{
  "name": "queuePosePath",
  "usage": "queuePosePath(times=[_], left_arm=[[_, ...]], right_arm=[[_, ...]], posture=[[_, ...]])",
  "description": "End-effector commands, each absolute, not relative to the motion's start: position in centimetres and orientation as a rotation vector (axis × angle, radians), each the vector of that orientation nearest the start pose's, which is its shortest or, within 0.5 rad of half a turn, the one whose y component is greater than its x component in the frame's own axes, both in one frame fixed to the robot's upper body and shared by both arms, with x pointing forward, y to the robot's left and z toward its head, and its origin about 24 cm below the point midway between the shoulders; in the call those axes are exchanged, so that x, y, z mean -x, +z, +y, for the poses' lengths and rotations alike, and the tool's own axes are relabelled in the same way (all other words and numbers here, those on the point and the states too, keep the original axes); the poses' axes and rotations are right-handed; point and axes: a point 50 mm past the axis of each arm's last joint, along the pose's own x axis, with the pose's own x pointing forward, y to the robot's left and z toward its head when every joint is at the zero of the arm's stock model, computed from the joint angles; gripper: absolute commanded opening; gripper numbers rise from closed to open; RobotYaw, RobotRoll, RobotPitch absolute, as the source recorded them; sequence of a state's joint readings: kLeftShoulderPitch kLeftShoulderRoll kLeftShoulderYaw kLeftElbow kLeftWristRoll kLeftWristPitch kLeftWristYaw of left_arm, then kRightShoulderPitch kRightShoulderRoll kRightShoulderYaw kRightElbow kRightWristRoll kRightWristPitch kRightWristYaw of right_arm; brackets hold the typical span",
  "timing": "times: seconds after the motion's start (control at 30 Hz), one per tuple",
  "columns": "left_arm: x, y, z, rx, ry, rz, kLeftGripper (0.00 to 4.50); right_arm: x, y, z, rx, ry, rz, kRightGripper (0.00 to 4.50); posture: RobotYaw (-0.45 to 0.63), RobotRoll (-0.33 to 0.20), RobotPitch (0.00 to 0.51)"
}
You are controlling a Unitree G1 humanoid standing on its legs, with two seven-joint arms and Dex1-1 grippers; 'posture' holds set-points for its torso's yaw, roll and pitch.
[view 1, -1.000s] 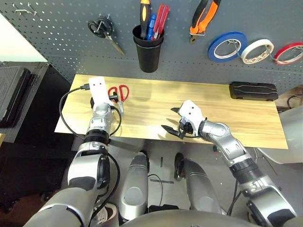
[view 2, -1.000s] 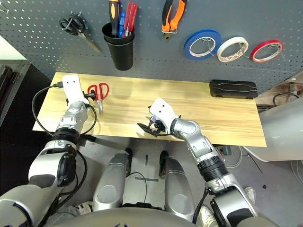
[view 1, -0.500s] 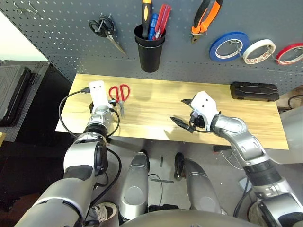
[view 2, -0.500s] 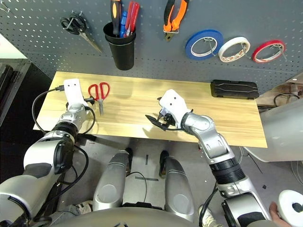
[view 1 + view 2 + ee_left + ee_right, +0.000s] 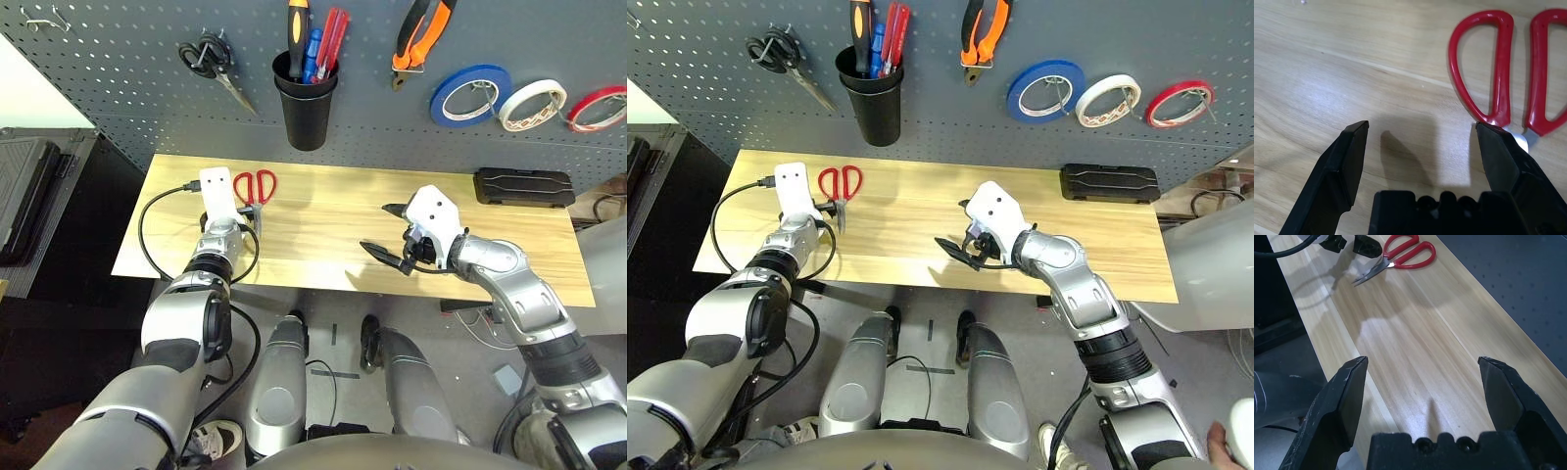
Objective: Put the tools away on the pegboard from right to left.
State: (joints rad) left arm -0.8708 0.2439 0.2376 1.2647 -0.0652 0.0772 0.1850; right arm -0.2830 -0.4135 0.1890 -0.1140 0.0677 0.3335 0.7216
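While the red-handled scissors (image 5: pixel 255 188) lie on the wooden table (image 5: pixel 313 225), the other tools are up on the grey pegboard (image 5: pixel 382 127), as the left eye view shows. From left to right come the black-handled scissors (image 5: pixel 217 69) on a hook, the black cup (image 5: pixel 306 113) with the screwdriver (image 5: pixel 298 34) and red and blue handles in it, the orange-and-black pliers (image 5: pixel 423 39), then the blue tape roll (image 5: pixel 471 96), the white tape roll (image 5: pixel 533 106) and the red tape roll (image 5: pixel 599 109). A black case (image 5: pixel 524 187) sits near the table's right end.

In the right eye view, part of a person's hand (image 5: pixel 1218 446) shows at the lower right.

The left wrist view has the left gripper (image 5: pixel 1422 125) spread wide — nothing between its fingers — with one fingertip close to the red-handled scissors.

From the right wrist, the right gripper (image 5: pixel 1423 358) is also spread and empty — bare wood beyond it.
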Motion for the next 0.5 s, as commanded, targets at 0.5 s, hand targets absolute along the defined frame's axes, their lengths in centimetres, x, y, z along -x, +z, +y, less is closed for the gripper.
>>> queuePosePath(times=[0.5], left_arm=[[-37.41,3.98,21.38,-0.017,0.324,0.471,4.48]], right_arm=[[-27.64,9.52,-13.5,0.388,0.878,0.115,4.5]], posture=[[0.16,0.0,0.269]])
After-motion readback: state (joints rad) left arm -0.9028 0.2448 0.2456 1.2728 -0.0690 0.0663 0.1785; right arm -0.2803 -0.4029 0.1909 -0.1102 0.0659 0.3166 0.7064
